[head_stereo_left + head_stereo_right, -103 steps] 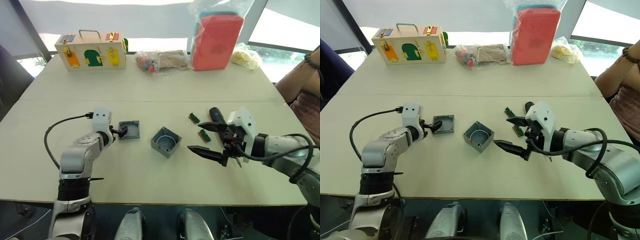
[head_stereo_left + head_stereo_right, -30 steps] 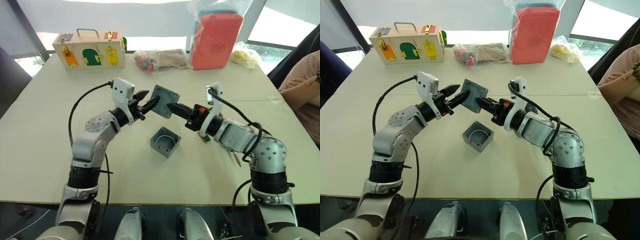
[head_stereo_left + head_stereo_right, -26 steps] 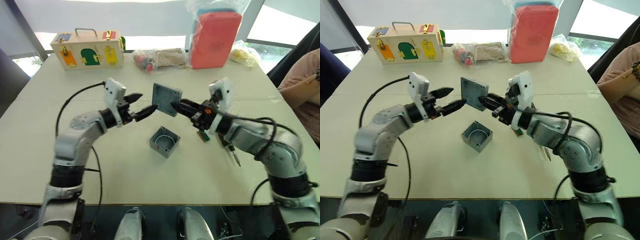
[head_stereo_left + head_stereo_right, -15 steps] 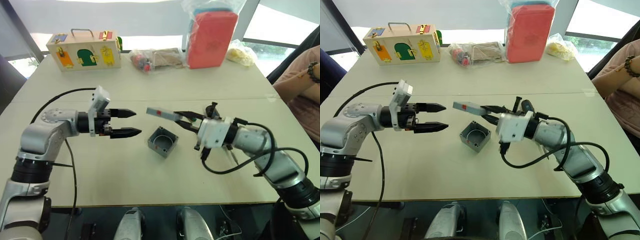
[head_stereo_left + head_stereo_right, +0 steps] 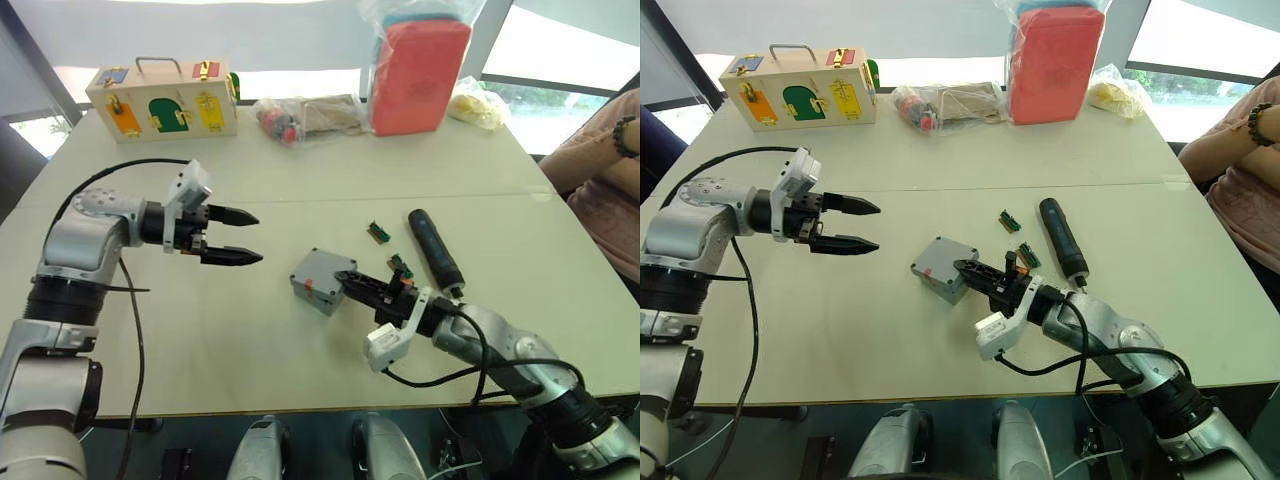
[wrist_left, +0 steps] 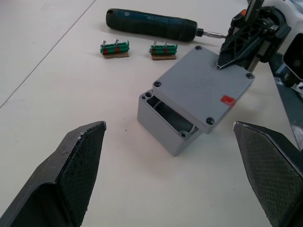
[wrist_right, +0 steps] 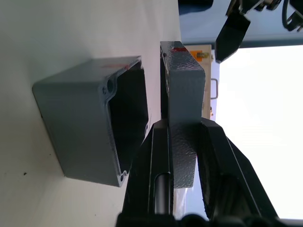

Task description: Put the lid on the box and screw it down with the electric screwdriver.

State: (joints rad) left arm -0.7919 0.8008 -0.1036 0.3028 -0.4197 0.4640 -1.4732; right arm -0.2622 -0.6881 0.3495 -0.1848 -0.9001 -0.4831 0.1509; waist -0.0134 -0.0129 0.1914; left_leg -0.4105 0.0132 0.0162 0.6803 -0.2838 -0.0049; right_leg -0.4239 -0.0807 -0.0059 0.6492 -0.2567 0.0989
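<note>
In the middle of the table (image 5: 150, 330) sits the box (image 6: 163, 124), with the lid (image 6: 203, 87) held just over it, shifted to one side so part of the opening shows. The right gripper (image 5: 352, 280) is clamped on the lid's edge, and from the right wrist view there's a gap between lid and box rim, so it isn't seated. A small red mark sits on the lid's top.

The left gripper (image 5: 242, 236) hangs off to the robot's left of the box, fingers spread wide with nothing in them.

The electric screwdriver (image 5: 434, 249) lies flat on the table just to the right of the box, near two small green pieces (image 6: 115, 48). Nothing sits between it and the box except those and the right gripper.

Farther back: a wooden box with coloured doors (image 5: 163, 97), a bagged red case (image 5: 420, 62) and some clutter in plastic (image 5: 300, 115). A person's arm (image 5: 600, 160) shows at the right edge.
</note>
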